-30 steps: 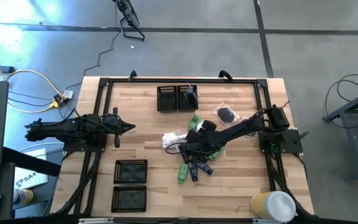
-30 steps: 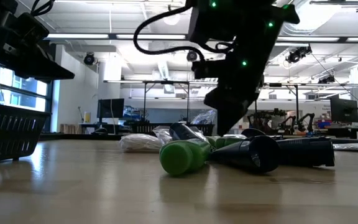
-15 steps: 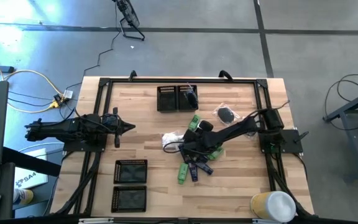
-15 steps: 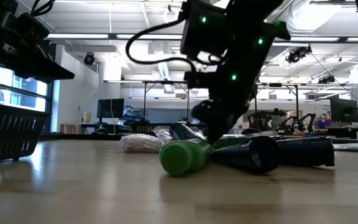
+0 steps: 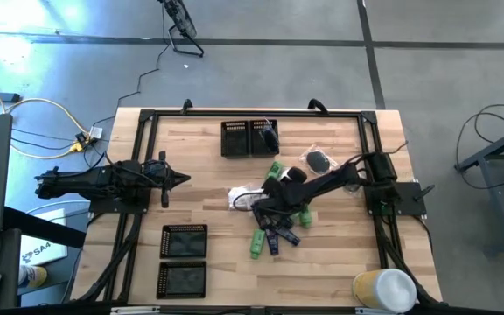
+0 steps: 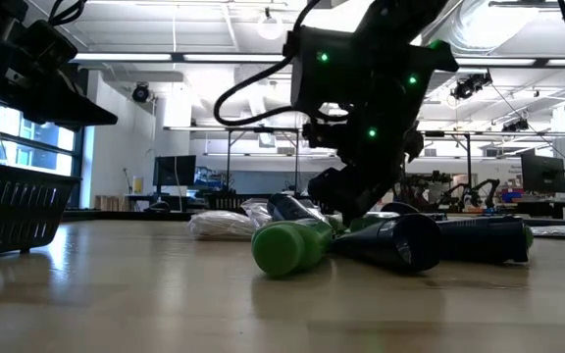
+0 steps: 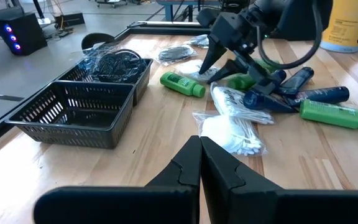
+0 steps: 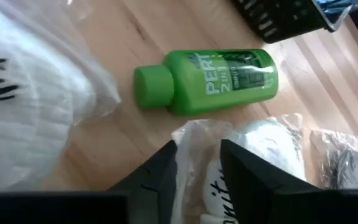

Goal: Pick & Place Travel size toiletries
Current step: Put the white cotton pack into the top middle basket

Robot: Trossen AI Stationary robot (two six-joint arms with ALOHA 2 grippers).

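The right tool (image 8: 197, 155) straddles a white packet (image 8: 253, 149) with narrow-set fingers at the toiletries pile (image 5: 274, 219), mid-surface. The left tool (image 5: 166, 180), fully closed, waits near the left edge. One far-edge tray (image 5: 265, 138) holds an item; most toiletries remain unsorted.

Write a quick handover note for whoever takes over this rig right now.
Right gripper: down in the pile at mid-table, fingers either side of a white packet, not clearly gripping.
Left gripper: shut, waiting at the table's left side.
Toiletries: green bottle, navy tubes and packets loose in the pile; a bagged dark piece lies apart.
Done: the far tray has something bagged in one half.
Left: the pile; the two near trays look unfilled.
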